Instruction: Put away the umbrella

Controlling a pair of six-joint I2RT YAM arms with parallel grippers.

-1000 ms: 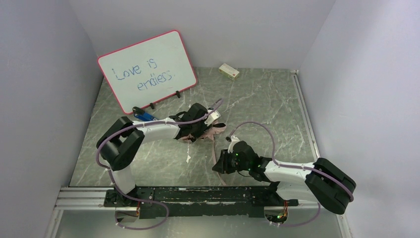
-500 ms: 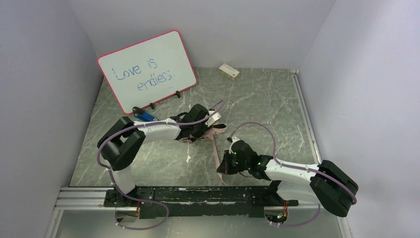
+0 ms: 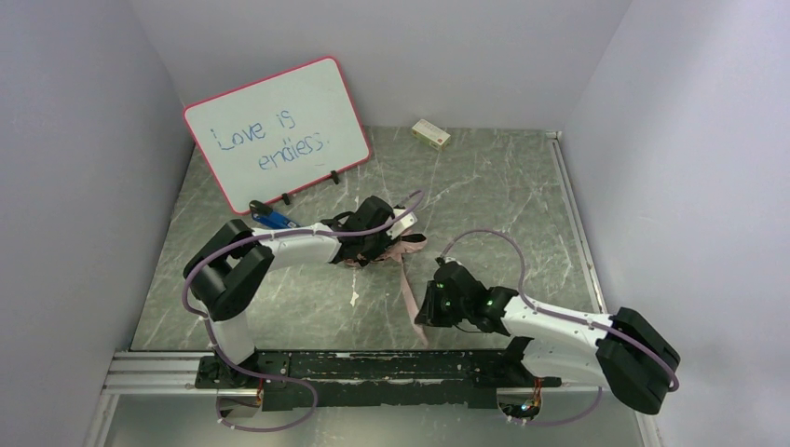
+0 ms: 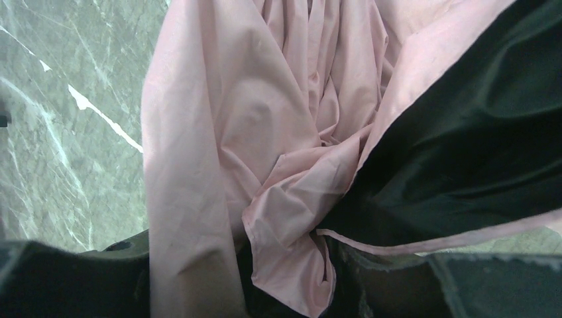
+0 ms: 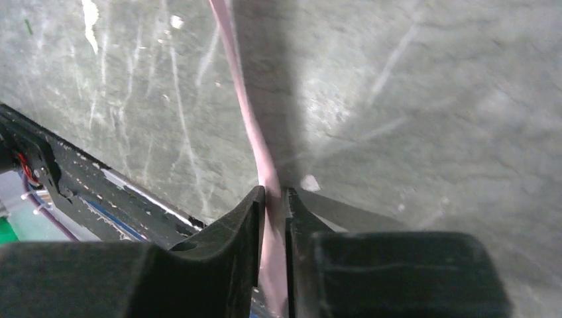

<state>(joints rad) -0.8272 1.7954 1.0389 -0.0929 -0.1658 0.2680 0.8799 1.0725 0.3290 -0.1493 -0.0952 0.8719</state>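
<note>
At the near edge of the bench [image 3: 503,205], the right end effector [image 5: 273,192] sits low over the marble-patterned top. Its 2 fingers [image 5: 232,225] stand narrow, with the pink strap [image 5: 248,112] caught between them. In the top view the strap runs in a straight line from there, away and slightly left, to the umbrella [image 3: 406,244]. The umbrella lies collapsed near the middle of the bench. The left end effector [image 4: 245,258] is over it, closed on a bunched fold of the canopy. In the wrist view the pale pink outside and the black inside crowd the space between its fingers. Just behind that arm a small blue and black item [image 3: 270,216] lies on the bench. Behind it a pink-framed whiteboard [image 3: 279,130] leans back, reading "Love is endless." A small pale box [image 3: 430,134] rests against the far wall.
</note>
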